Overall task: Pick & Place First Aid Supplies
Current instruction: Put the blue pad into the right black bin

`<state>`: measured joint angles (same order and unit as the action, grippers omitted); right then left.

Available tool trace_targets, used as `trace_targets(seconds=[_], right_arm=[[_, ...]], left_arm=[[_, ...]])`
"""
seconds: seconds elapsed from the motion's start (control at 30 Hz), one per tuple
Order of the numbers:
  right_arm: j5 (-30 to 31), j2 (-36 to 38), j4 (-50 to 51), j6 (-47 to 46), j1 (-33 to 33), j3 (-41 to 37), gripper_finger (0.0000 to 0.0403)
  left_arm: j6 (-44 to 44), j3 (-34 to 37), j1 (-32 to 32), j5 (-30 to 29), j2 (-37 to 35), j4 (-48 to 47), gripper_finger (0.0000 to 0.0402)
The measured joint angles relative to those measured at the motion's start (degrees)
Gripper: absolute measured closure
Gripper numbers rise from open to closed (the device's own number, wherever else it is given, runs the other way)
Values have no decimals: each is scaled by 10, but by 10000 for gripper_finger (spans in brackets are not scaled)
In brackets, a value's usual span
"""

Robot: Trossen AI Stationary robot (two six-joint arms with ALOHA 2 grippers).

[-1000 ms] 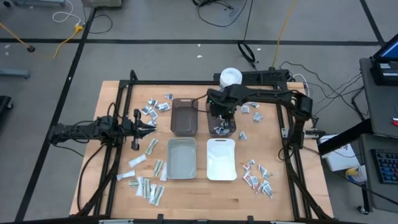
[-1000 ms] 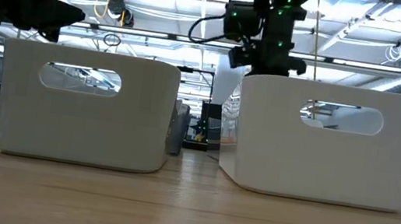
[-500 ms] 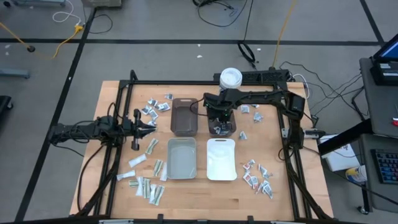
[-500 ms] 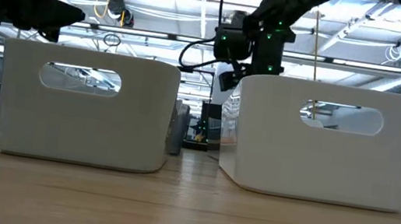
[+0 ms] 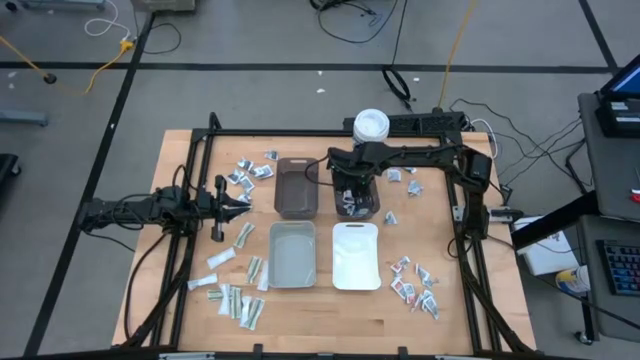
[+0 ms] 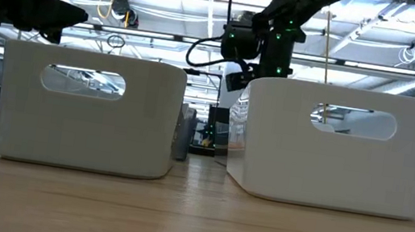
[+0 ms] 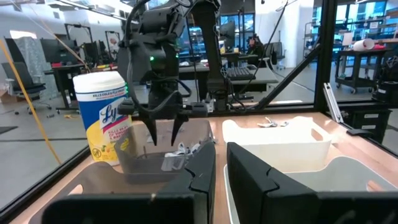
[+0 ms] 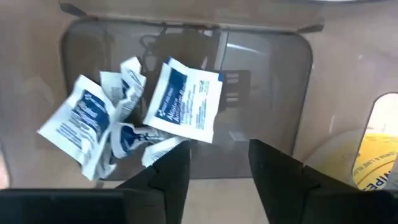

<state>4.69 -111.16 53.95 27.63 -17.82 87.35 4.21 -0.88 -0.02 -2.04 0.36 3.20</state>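
My right gripper (image 8: pixel 217 163) hangs open over the clear grey bin (image 5: pixel 368 207) at the far middle of the table, fingers pointing down; the left wrist view also shows my right gripper (image 7: pixel 163 134) with its tips apart. Below it a white packet with blue print (image 8: pixel 183 102) lies tilted on several crumpled packets (image 8: pixel 93 127) on the bin floor. Whether it has come to rest, I cannot tell. My left gripper (image 5: pixel 243 201) waits at the table's left, shut and holding nothing. More first aid supplies (image 5: pixel 250 172) lie loose on the wood.
A brown bin (image 5: pixel 295 187) stands left of the grey one; a pale grey bin (image 5: pixel 292 253) and a white bin (image 5: pixel 355 257) stand nearer. A white tub with a yellow label (image 5: pixel 370 124) is behind. Packets lie near left (image 5: pixel 235 297), near right (image 5: pixel 415 282) and far right (image 5: pixel 402 177).
My right gripper has shifted a little toward the table's left over the grey bin and come down slightly. It has opened and let go of a packet, which now lies in the bin on the others.
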Motion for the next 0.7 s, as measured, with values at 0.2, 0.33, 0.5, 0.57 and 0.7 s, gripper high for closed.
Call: trace_targets(seconds=[0.2, 0.33, 0.5, 0.57, 0.7], right_arm=[[0, 47, 23, -60, -5, 0, 228], [0, 103, 55, -126, -6, 0, 234], [2, 174, 82, -257, -15, -24, 238], [2, 201, 90, -324, -18, -47, 237], [0, 258, 116, -463, -17, -100, 232]], left_arm=[[0, 0, 0, 0, 0, 0, 355], [0, 0, 0, 0, 0, 0, 355], [0, 0, 0, 0, 0, 0, 355], [0, 0, 0, 0, 0, 0, 355], [0, 0, 0, 0, 0, 0, 355]])
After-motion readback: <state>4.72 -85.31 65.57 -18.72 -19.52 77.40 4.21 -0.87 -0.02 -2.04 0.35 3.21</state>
